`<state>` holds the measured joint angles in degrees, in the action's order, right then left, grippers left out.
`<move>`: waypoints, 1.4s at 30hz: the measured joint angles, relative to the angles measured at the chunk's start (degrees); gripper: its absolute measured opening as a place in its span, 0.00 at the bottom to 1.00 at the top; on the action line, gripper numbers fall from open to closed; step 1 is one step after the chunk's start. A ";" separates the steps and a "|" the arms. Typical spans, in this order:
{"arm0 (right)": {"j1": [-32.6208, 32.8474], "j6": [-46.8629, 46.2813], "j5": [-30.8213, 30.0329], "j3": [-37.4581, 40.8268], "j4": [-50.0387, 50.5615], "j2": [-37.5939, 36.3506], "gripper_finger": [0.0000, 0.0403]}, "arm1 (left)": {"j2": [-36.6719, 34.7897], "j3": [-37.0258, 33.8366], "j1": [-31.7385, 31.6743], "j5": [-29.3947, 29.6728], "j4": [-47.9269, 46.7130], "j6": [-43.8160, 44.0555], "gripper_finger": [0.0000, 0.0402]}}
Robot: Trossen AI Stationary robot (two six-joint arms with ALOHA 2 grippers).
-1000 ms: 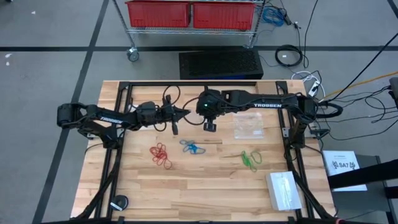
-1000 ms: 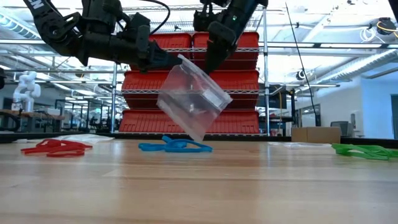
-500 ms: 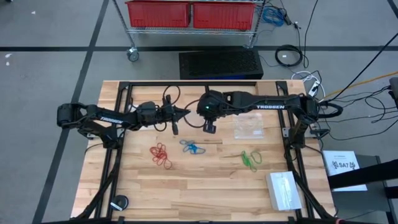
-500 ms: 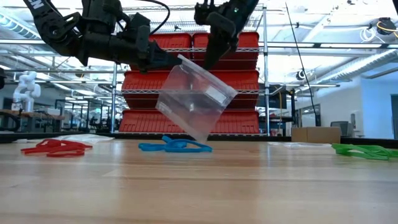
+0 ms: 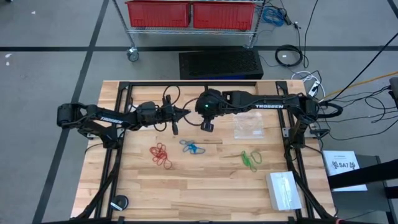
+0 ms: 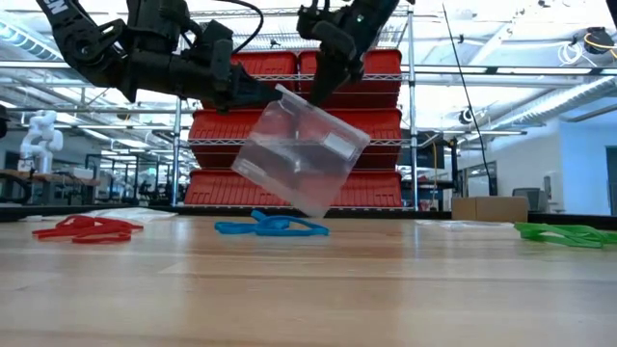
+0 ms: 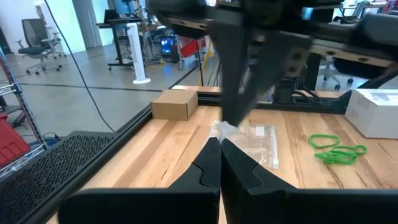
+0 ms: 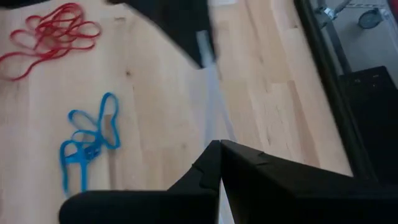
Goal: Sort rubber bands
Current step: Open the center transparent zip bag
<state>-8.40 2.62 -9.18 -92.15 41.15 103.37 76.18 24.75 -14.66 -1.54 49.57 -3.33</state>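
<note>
Grippers meet above the table's middle, each pinching the top edge of one clear plastic bag (image 6: 299, 159) that hangs tilted in the air between them. Left gripper (image 6: 273, 96) is clamped on the bag's upper corner; right gripper (image 6: 310, 94) is clamped on the same rim just beside it. Directly below the hanging bag lie the blue rubber bands (image 5: 192, 148) on the wooden table (image 5: 205, 193). Red rubber bands (image 5: 160, 155) sit near, below the left gripper's side; green rubber bands (image 5: 250, 160) lie farther out, past the right gripper.
</note>
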 joint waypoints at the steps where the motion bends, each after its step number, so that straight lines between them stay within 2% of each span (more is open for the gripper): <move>1: -0.36 0.06 -0.10 -0.01 0.13 0.04 0.00 | 0.00 0.00 0.00 -0.05 -0.01 0.01 0.00; 8: -2.03 3.75 0.88 -0.03 -0.65 1.64 0.00 | 0.02 0.00 0.00 -1.20 0.04 0.02 0.00; 13: -3.33 4.95 8.79 0.16 -1.56 2.19 0.00 | 0.02 0.00 0.00 -1.24 -0.04 0.04 0.00; 17: -3.64 3.93 11.01 5.90 -4.20 1.23 0.00 | 0.02 -0.01 0.00 -1.24 -1.56 0.01 0.00; 20: -3.64 0.93 11.06 13.44 -12.41 -1.21 0.00 | 0.02 -0.02 0.00 -1.26 -2.30 0.04 0.00; 25: -2.89 -4.74 10.70 26.74 -32.62 -7.13 0.00 | 0.02 -0.02 0.25 -1.26 -3.09 0.05 0.00; 28: -2.21 -4.77 10.94 30.25 -40.47 -7.90 0.00 | 0.02 -0.02 0.33 -1.29 -3.41 0.06 0.00; 30: -2.21 -5.31 10.94 29.85 -41.51 -7.38 0.01 | 0.02 -0.02 0.31 -1.29 -3.41 0.04 0.00; 33: -2.53 -7.75 10.64 27.91 -41.88 -5.85 0.06 | 0.02 0.09 0.31 -1.28 -3.50 0.06 0.00; 39: -2.94 -9.00 10.34 25.80 -41.62 -3.15 0.23 | 0.02 1.32 0.87 -1.26 -3.51 0.06 0.00; 42: -2.90 -9.76 8.90 25.54 -41.36 -2.35 0.27 | 0.02 1.40 0.96 -1.26 -3.42 0.06 0.00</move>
<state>-11.30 -7.14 -0.28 -66.61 -0.21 101.01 76.20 26.15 -13.69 -2.81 46.15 -3.26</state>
